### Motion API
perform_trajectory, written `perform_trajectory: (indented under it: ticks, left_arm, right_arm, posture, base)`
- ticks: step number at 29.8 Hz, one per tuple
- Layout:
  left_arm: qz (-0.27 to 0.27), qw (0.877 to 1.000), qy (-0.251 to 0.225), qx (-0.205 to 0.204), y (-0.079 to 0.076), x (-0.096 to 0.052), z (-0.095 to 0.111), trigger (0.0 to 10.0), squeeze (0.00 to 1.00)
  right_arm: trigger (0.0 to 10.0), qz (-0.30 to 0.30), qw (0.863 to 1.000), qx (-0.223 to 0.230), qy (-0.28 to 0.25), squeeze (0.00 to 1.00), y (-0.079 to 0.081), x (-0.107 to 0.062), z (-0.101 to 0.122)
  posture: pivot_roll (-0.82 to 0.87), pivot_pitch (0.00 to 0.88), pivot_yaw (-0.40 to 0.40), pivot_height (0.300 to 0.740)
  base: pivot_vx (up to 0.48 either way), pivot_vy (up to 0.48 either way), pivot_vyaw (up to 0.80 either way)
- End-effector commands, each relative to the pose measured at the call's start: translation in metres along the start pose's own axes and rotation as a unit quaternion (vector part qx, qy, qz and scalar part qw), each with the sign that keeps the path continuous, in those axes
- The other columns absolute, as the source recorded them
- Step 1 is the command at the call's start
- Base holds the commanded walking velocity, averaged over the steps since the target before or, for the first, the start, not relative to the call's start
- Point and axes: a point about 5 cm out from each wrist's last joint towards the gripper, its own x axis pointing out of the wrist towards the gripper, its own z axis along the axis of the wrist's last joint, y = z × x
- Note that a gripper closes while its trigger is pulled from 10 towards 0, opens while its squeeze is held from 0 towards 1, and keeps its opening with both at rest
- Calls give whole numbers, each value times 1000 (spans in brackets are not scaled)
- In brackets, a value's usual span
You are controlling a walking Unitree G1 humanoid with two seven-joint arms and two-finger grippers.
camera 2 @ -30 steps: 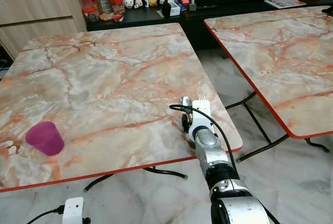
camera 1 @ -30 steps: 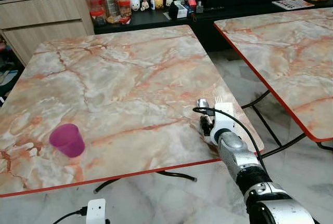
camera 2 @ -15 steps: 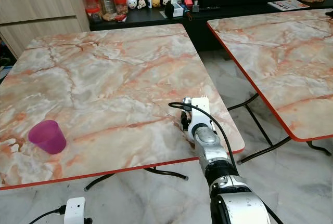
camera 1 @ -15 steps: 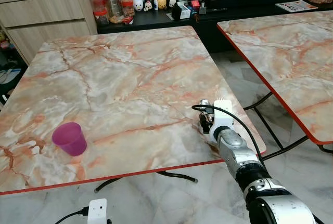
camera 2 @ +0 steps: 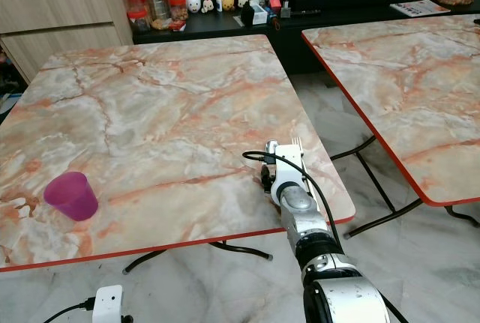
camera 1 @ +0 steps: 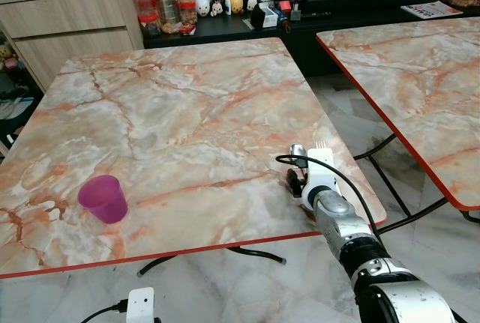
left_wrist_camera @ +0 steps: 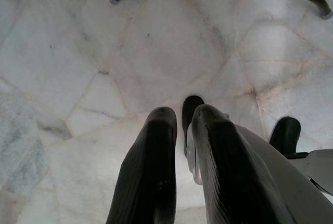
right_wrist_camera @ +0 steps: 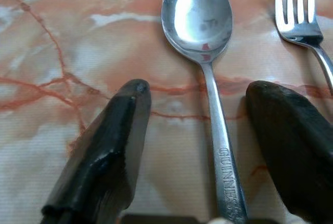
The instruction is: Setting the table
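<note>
Marble-patterned table (camera 1: 180,113) with a red edge takes up most of the head views, with a second like it (camera 1: 420,76) well apart on the right. Near the table's front left stands a purple cup (camera 1: 103,198). At its front right corner, close to the edge, the right gripper (right_wrist_camera: 190,146) rests low over the tabletop with its jaws spread wide. A spoon (right_wrist_camera: 200,31) lies flat between the fingers, bowl pointing away, touching neither pad as far as I can tell. A fork (right_wrist_camera: 302,16) lies just beside the spoon, outside the far finger. The left gripper (left_wrist_camera: 179,146) hangs idle over the floor, its fingers pressed nearly together on nothing.

Likely risk: both pieces lie near the table's corner, so a sideways drag of the wide fingers as the arm lifts could catch the fork or nudge the spoon askew, even toward the edge. A straight rise would avoid that.
</note>
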Motion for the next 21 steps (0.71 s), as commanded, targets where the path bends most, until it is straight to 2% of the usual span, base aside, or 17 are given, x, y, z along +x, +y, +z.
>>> perform_trajectory:
  ticks: [1,21]
  left_arm:
    - [5,1000,13,-10,4,-1,-5,10000,0]
    - [-4,1000,21,-8,1,-1,-7,10000,0]
  right_arm:
    - [0,-1,999,1,32,0,1,-1,-15]
    - [0,17,1000,-3,24,0,9,-1,-12]
  posture:
    - [15,47,21,740]
    - [15,31,16,740]
  base:
    - [0,0,0]
    - [0,0,0]
